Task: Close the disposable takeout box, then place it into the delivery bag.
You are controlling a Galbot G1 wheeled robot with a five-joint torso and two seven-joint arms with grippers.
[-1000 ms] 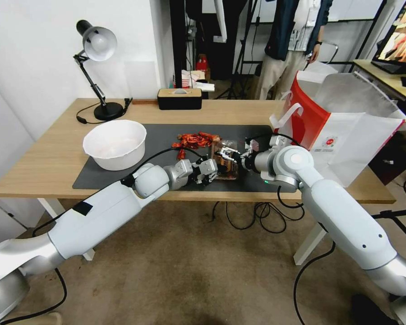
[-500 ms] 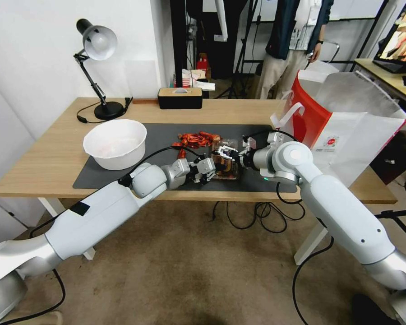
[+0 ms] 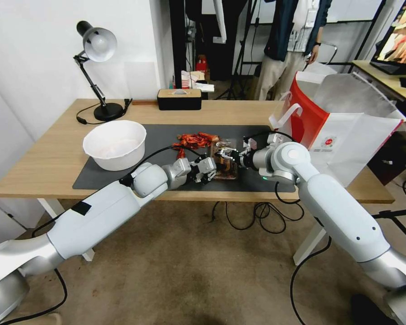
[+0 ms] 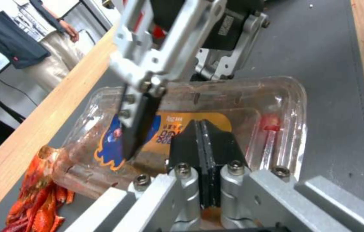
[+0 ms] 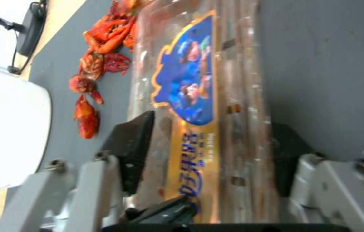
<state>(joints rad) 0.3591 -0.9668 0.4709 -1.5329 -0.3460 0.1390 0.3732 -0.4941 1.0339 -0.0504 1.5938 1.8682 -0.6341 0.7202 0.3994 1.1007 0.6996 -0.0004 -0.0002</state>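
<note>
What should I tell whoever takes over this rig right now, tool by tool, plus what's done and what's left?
Left tool: fingers pressed together, at the near edge of the takeout box on the dark mat.
Right tool: fingers closing on the box, not yet gripping it.
Delivery bag: open, standing at the table's right end beside the right arm.
Loose red food lies on the mat to the left of the box, toward the back.
Done: the box's labelled lid looks folded down.
Left: confirm it is latched, then put it in the bag.
</note>
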